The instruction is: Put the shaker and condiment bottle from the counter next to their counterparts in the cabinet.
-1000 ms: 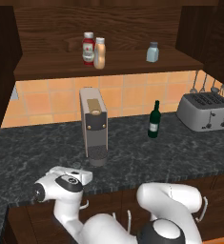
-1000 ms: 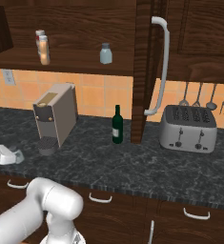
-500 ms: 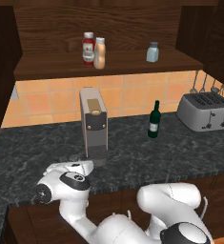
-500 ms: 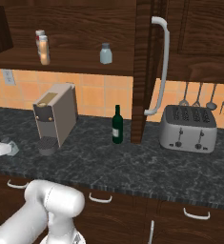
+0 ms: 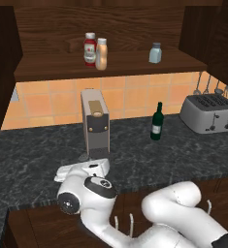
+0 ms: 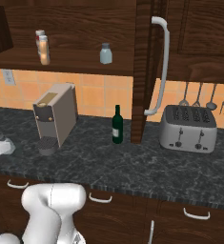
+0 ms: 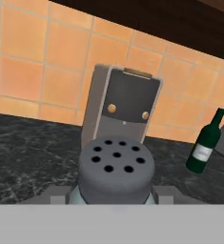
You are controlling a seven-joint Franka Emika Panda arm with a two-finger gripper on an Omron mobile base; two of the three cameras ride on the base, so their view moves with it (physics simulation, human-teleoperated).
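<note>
Since the earlier frame, the white arm's wrist has risen a little over the black speckled bench [image 5: 33,160].

Left base view: in the dark wooden cabinet [image 5: 135,29], the orange-tan condiment bottle [image 5: 101,54] already stands just beside the red white-capped bottle [image 5: 90,49]; the pale blue-grey shelf shaker [image 5: 155,53] stands alone.

Right base view: the hand [image 6: 0,147] is cut off at the edge.

Hand view: the hand grasps the second grey-capped shaker [image 7: 116,170]; its body is hidden. It is not yet shelved.

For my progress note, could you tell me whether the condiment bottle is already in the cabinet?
Yes: the condiment bottle stands upright on the cabinet shelf, right beside the red bottle.
</note>
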